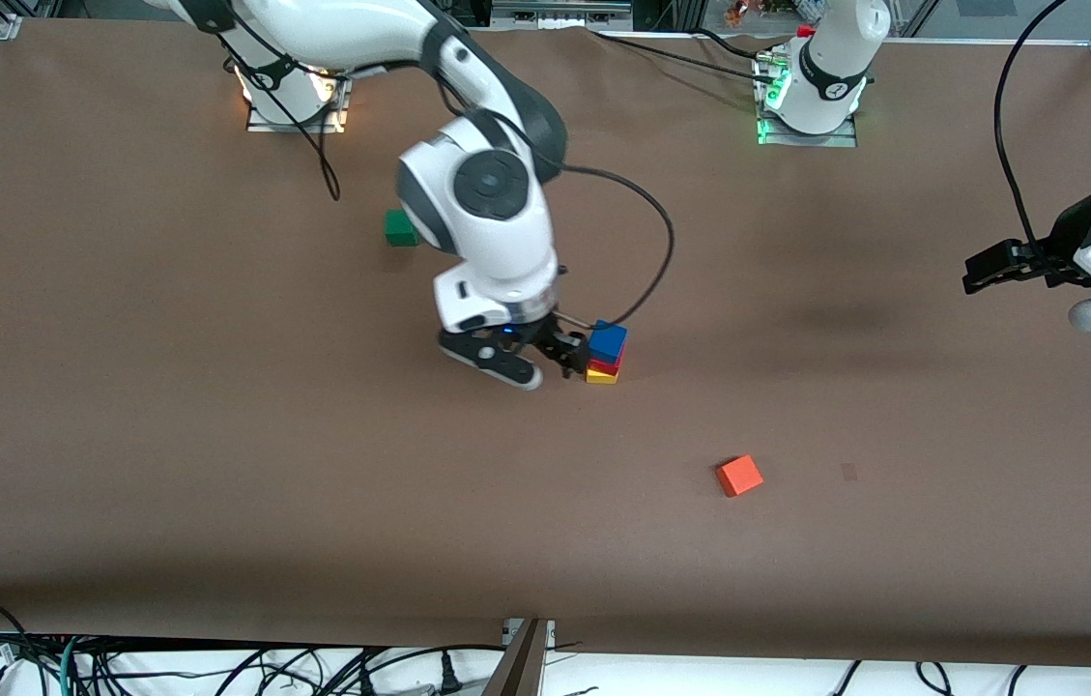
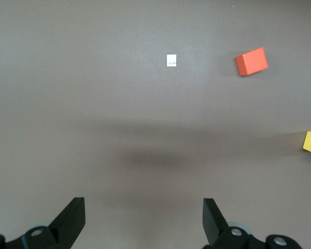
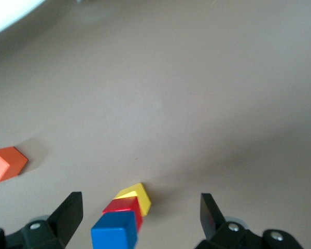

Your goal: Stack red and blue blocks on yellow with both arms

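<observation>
Item: blue block (image 1: 608, 340) on red block (image 1: 605, 365) on yellow cube (image 1: 601, 376), mid-bench. Right gripper (image 1: 572, 360) beside stack, jaws wide, empty. Left gripper (image 2: 144, 220) waiting, jaws spread, empty. Risk now past: a jaw clipping the stack on withdrawal, toppling it.

Brown table (image 1: 216, 435) bears yellow cube (image 1: 602, 376), orange cube (image 1: 739, 476), green cube (image 1: 398, 228).
</observation>
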Controlling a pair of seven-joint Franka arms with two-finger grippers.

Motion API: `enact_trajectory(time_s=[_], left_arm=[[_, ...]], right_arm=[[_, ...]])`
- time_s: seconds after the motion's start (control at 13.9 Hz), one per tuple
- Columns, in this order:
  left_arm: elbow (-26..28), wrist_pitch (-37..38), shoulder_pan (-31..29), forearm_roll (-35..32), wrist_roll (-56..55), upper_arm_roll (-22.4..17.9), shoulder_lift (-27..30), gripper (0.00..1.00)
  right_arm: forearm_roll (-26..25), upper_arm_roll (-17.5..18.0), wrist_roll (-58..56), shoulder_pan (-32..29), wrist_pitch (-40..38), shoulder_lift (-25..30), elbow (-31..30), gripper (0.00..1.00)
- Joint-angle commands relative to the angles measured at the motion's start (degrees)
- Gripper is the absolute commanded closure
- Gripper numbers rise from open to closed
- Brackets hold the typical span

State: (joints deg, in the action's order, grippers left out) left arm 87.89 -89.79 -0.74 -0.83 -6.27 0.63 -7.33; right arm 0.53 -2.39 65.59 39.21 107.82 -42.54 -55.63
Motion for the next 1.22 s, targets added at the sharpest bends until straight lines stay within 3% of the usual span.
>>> enact_trajectory(time_s=[0.0,0.14,0.29,0.43,0.57,0.79,1.15], left_arm=[[-0.44,-0.13,0.12,1.35,1.44,-0.55,0.03,0.00],[-0.53,-0.13,0.12,1.35,1.35,-0.55,0.03,0.00],[-0.53,-0.13,0.12,1.35,1.44,-0.55,0.03,0.00],[-0.53,-0.13,0.21,1.35,1.35,-0.55,-0.05,0.00],[-0.62,-0.13,0.21,1.27,1.35,-0.55,-0.14,0.00],[-0.62,-0.13,0.29,1.27,0.82,-0.46,-0.23,0.00],[-0.62,-0.13,0.30,1.27,0.56,-0.46,-0.23,0.00]], right_arm=[[4.29,0.72,-9.03,-7.01,-8.30,6.49,-2.11,0.00],[6.22,0.64,-21.40,-12.55,-9.91,12.36,-8.22,0.00],[10.62,-0.50,-33.54,-17.39,-6.85,23.41,-23.47,0.00],[10.20,-2.69,-42.60,-19.86,-5.60,33.01,-36.07,0.00],[8.28,-2.70,-50.25,-24.24,-5.69,38.83,-42.86,0.00],[2.65,-2.70,-54.51,-26.46,-5.87,43.77,-48.25,0.00],[0.44,-2.70,-58.12,-26.38,-6.13,41.14,-44.48,0.00]])
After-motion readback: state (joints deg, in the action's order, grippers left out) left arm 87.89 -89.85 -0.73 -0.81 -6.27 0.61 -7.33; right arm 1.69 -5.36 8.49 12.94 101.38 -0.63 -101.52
